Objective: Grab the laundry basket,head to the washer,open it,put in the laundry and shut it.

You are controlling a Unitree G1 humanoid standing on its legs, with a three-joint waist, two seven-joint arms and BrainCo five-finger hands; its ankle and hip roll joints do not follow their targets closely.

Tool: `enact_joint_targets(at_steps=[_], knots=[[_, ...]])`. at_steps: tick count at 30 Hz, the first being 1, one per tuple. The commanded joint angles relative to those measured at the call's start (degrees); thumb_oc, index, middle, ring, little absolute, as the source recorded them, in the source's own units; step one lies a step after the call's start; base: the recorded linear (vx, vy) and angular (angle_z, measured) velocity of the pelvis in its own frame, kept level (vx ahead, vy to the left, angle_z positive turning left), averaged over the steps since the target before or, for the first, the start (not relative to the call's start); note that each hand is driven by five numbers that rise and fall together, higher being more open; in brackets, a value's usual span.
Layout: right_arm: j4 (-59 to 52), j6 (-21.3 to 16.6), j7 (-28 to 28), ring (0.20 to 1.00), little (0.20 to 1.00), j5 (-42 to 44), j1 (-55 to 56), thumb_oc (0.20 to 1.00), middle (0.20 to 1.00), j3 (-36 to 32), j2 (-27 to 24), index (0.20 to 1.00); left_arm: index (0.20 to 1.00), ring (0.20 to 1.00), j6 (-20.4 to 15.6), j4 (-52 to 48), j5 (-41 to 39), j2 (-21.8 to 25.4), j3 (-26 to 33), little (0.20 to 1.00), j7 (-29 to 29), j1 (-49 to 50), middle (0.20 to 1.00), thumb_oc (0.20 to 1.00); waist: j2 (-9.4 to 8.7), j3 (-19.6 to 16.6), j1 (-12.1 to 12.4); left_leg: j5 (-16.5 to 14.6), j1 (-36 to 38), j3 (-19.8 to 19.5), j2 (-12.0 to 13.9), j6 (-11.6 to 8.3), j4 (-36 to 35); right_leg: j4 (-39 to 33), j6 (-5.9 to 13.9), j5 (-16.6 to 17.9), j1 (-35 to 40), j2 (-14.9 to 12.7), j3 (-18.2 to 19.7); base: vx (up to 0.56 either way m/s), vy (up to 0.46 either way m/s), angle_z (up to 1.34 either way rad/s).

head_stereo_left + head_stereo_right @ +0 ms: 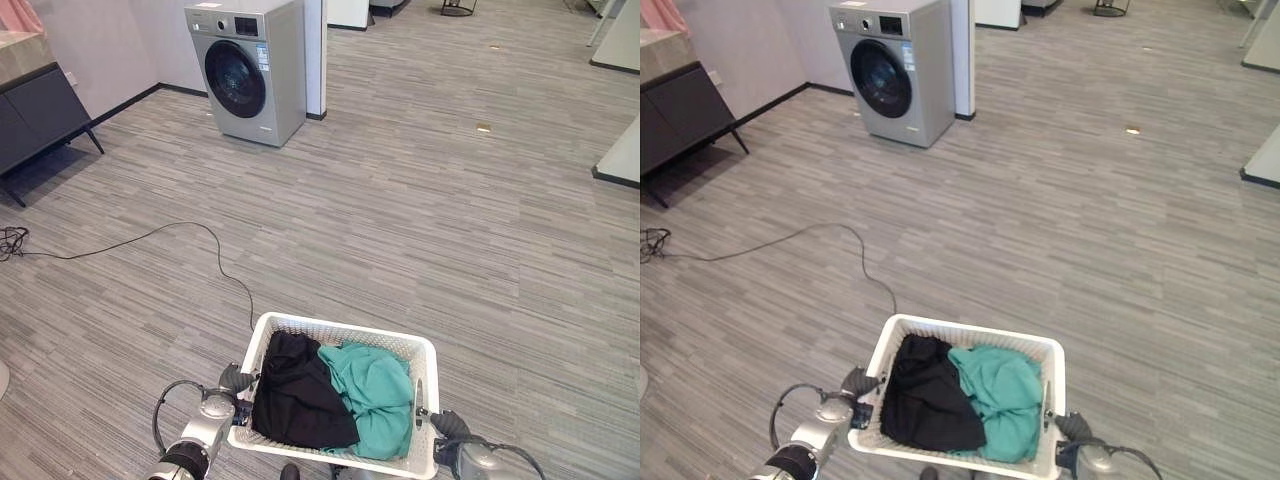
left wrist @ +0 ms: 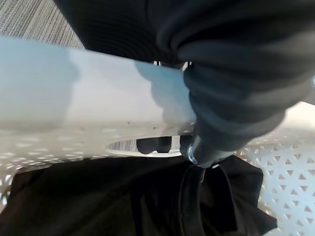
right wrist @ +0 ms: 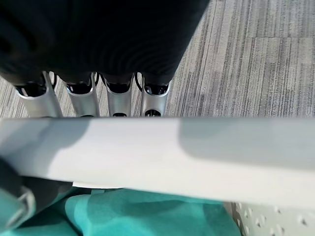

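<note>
1. the white basket (image 1: 300,328) hangs above the grey floor (image 1: 420,220), carried between the two hands, one hand at each short side.
2. the left hand (image 1: 236,380) is at the basket's left rim. in the left wrist view its dark fingertips (image 2: 152,145) come through the handle slot under the rim and the thumb lies over the rim, so the hand is curled closed around that handle.
3. the right hand (image 1: 447,424) is at the basket's right rim. in the right wrist view its silver fingers (image 3: 118,101) go down behind the rim in a row; the tips are hidden there, but the fingers hook under the edge and grip it.
4. inside the basket, the black cloth (image 1: 295,395) lies on the side of the left hand, and the teal cloth (image 1: 375,395) lies on the side of the right hand, touching the black one.
5. the washer (image 1: 250,70) stands far ahead of the hands, more to the left hand's side, against the wall, its round dark door closed.
6. a dark cabinet (image 1: 35,115) stands well to the left of the left hand.
</note>
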Motion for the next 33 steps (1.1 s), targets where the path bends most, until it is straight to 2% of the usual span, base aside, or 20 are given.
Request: enact_joint_targets(at_steps=[1, 5, 6, 7, 8, 9, 10, 12, 14, 16, 18, 19, 21, 22, 24, 26, 28, 29, 33], knots=[[-3.7, -1.3, 3.7, 0.200, 0.200, 8.3, 0.5, 0.200, 0.200, -3.2, 1.1, 0.200, 0.200, 0.200, -3.0, 0.6, -3.7, -1.2, 1.9, 0.200, -4.6, -2.9, 0.200, 0.200, 0.52, 1.3, -0.7, -4.4, 2.2, 0.0, -0.4, -0.29, 0.4, 1.6, 6.96, -7.8, 4.7, -3.7, 2.4, 0.01, -0.032, 0.04], [-4.9, -1.4, 3.8, 0.200, 0.200, 8.8, 1.6, 0.200, 0.200, -3.9, 0.7, 0.200, 0.200, 0.200, -2.8, 0.1, -4.2, -1.1, 1.8, 0.200, -4.6, -3.2, 0.200, 0.200, 0.37, 1.3, -1.2, -4.2, 2.6, -0.2, 0.4, -1.04, 0.4, 3.0, 6.33, -9.2, 4.5, -3.1, 1.9, 0.03, -0.081, 0.09], [-6.1, -1.5, 4.0, 0.200, 0.200, 8.8, 2.1, 0.200, 0.200, -4.2, 0.2, 0.200, 0.200, 0.200, -2.7, 0.3, -4.4, -1.2, 1.8, 0.200, -4.6, -3.5, 0.200, 0.200, 0.07, 1.7, -1.6, -3.8, 1.4, 0.8, 0.4, -1.99, 4.9, 2.9, 6.04, -9.2, 4.7, -3.2, 1.6, 0.02, -0.060, 0.13], [-6.1, -1.5, 4.0, 0.200, 0.200, 8.8, 2.1, 0.200, 0.200, -4.2, 0.2, 0.200, 0.200, 0.200, -2.7, 0.3, -4.4, -1.2, 1.8, 0.200, -4.6, -3.5, 0.200, 0.200, 0.09, 1.7, -1.7, -4.0, 1.2, 0.8, 0.4, -2.00, 5.3, 2.9, 6.04, -9.2, 4.7, -3.2, 1.5, -0.06, -0.107, 0.12], [-7.4, -2.0, 3.8, 0.200, 0.200, 10.2, 1.9, 0.200, 0.200, -5.4, -1.0, 0.200, 0.200, 0.200, -2.8, -0.4, -4.4, -1.5, 1.2, 0.200, -4.7, -5.3, 0.200, 0.200, -1.16, 3.7, -2.0, -3.8, -4.2, 3.2, -1.4, -4.20, 17.9, 2.6, 5.49, -8.8, 5.4, -4.1, 0.1, -0.07, -0.072, 0.09], [-7.4, -2.0, 3.8, 0.200, 0.200, 10.2, 1.9, 0.200, 0.200, -5.4, -1.1, 0.200, 0.200, 0.200, -2.8, -0.4, -4.4, -1.5, 1.2, 0.200, -4.7, -5.4, 0.200, 0.200, -1.10, 3.7, -2.0, -4.0, -4.5, 3.2, -1.4, -4.20, 18.3, 2.7, 5.49, -8.8, 5.4, -4.1, 0.1, -0.07, -0.085, 0.42], [-8.0, -2.2, 3.5, 0.200, 0.200, 10.2, 2.0, 0.200, 0.200, -5.8, -1.4, 0.200, 0.200, 0.200, -3.0, -0.5, -4.3, -1.6, 1.0, 0.200, -4.6, -5.8, 0.200, 0.200, -1.42, 3.9, -2.3, -3.9, -5.6, 5.7, -0.6, -4.62, 21.0, 3.1, 5.32, -9.2, 5.6, -4.3, -0.6, 0.02, 0.003, 0.49], [-7.8, -2.4, 2.0, 0.200, 0.200, 10.9, 2.2, 0.200, 0.200, -7.6, -1.9, 0.200, 0.200, 0.200, -2.7, -0.5, -4.1, -2.2, 0.4, 0.200, -4.6, -7.0, 0.200, 0.200, -1.58, 3.8, -3.6, -2.6, -7.0, 12.1, 4.8, -4.16, 18.1, 3.4, 5.58, -10.0, 6.4, -5.2, -1.7, 0.08, 0.073, 0.42], [-7.1, -3.3, 0.6, 0.200, 0.200, 13.2, 2.3, 0.200, 0.200, -9.5, -1.2, 0.200, 0.200, 0.200, -2.8, 0.5, -4.2, -2.7, -0.4, 0.200, -4.5, -8.2, 0.200, 0.200, -1.77, 3.4, -3.0, -2.7, -7.9, 9.3, 6.4, -4.24, 13.6, 3.1, 6.37, -10.4, 7.6, -6.6, -0.6, 0.16, 0.124, 0.43], [-8.1, -3.5, 1.2, 0.200, 0.200, 12.7, 3.3, 0.200, 0.200, -9.8, -1.3, 0.200, 0.200, 0.200, -2.9, -0.7, -5.1, -2.6, -0.5, 0.200, -3.7, -7.9, 0.200, 0.200, -1.06, 3.4, -3.4, -0.3, -8.8, 6.7, 8.7, -5.24, 10.7, 4.4, 7.31, -11.5, 7.5, -7.3, 0.1, 0.15, 0.166, -0.03], [-8.6, -3.0, 0.8, 0.200, 0.200, 12.5, 2.9, 0.200, 0.200, -9.7, -1.7, 0.200, 0.200, 0.200, -2.8, -1.2, -5.4, -2.2, -0.5, 0.200, -3.6, -7.8, 0.200, 0.200, -0.75, 3.3, -3.3, -1.3, -8.1, 5.7, 8.2, -5.38, 11.3, 5.9, 7.40, -12.1, 6.7, -7.7, 0.6, 0.14, 0.219, -0.42], [-7.5, -2.7, 1.3, 0.200, 0.200, 10.5, 1.7, 0.200, 0.200, -8.8, -1.9, 0.200, 0.200, 0.200, -3.2, -0.4, -4.5, -1.9, -1.0, 0.200, -4.5, -8.0, 0.200, 0.200, 0.48, 3.0, -3.3, -3.2, -6.0, 5.1, 6.1, -4.44, 9.9, 5.9, 8.22, -11.9, 7.3, -9.1, 2.7, 0.17, 0.256, -0.58], [-7.6, -2.6, 2.1, 0.200, 0.200, 9.5, 1.0, 0.200, 0.200, -8.3, -2.0, 0.200, 0.200, 0.200, -3.4, -0.7, -4.0, -1.5, -1.2, 0.200, -4.7, -7.8, 0.200, 0.200, 0.72, 2.9, -3.0, -3.8, -5.5, 4.8, 5.1, -3.81, 9.8, 6.1, 8.58, -11.8, 7.3, -9.6, 3.7, 0.16, 0.319, -0.51], [-8.5, -2.4, 3.1, 0.200, 0.200, 8.5, 0.4, 0.200, 0.200, -7.4, -2.3, 0.200, 0.200, 0.200, -3.6, -1.8, -4.0, -0.9, -1.1, 0.200, -4.8, -7.4, 0.200, 0.200, 0.83, 3.2, -2.4, -4.5, -4.8, 6.0, 4.2, -2.84, 9.3, 6.5, 9.16, -11.5, 6.9, -10.4, 4.6, 0.09, 0.271, -0.33], [-9.0, -2.4, 4.1, 0.200, 0.200, 7.2, 0.1, 0.200, 0.200, -6.5, -2.7, 0.200, 0.200, 0.200, -3.8, -2.1, -3.8, -0.6, -0.9, 0.200, -4.8, -7.2, 0.200, 0.200, 0.82, 3.3, -2.0, -4.9, -4.5, 6.5, 3.7, -2.28, 9.0, 6.5, 9.58, -11.2, 6.5, -10.9, 4.9, 0.03, 0.207, -0.40], [-10.1, -2.2, 5.9, 0.200, 0.200, 4.5, -0.4, 0.200, 0.200, -4.7, -3.4, 0.200, 0.200, 0.200, -3.9, -1.6, -3.5, -0.2, -0.4, 0.200, -4.9, -7.5, 0.200, 0.200, 0.56, 3.5, -1.2, -5.0, -3.8, 7.4, 3.1, -1.19, 7.4, 6.8, 10.60, -10.3, 5.5, -11.4, 5.8, 0.03, 0.222, -0.40], [-10.1, -2.2, 5.9, 0.200, 0.200, 4.5, -0.5, 0.200, 0.200, -4.6, -3.4, 0.200, 0.200, 0.200, -3.9, -1.6, -3.5, -0.2, -0.3, 0.200, -4.9, -7.5, 0.200, 0.200, 0.55, 3.5, -1.2, -5.0, -3.7, 7.4, 3.1, -1.18, 7.3, 6.8, 10.61, -10.3, 5.5, -11.4, 5.9, 0.02, 0.116, -0.16], [-10.6, -2.2, 7.3, 0.200, 0.200, 3.6, -0.9, 0.200, 0.200, -3.7, -3.8, 0.200, 0.200, 0.200, -4.0, -1.7, -3.1, 0.3, -0.2, 0.200, -5.3, -7.4, 0.200, 0.200, -0.13, 3.4, -0.7, -4.8, -2.5, 8.1, 2.8, -0.57, 4.8, 7.3, 11.66, -8.9, 4.4, -11.7, 5.5, 0.02, 0.134, 0.02], [-11.6, -2.4, 7.6, 0.200, 0.200, 2.8, -1.8, 0.200, 0.200, -3.4, -4.1, 0.200, 0.200, 0.200, -3.9, -2.4, -1.7, 1.4, 0.1, 0.200, -5.2, -7.5, 0.200, 0.200, -1.14, 3.1, -0.1, -4.9, -1.6, 8.6, 2.4, 0.01, 3.9, 7.7, 12.89, -6.6, 3.9, -12.1, 5.8, 0.03, 0.114, 0.01]])
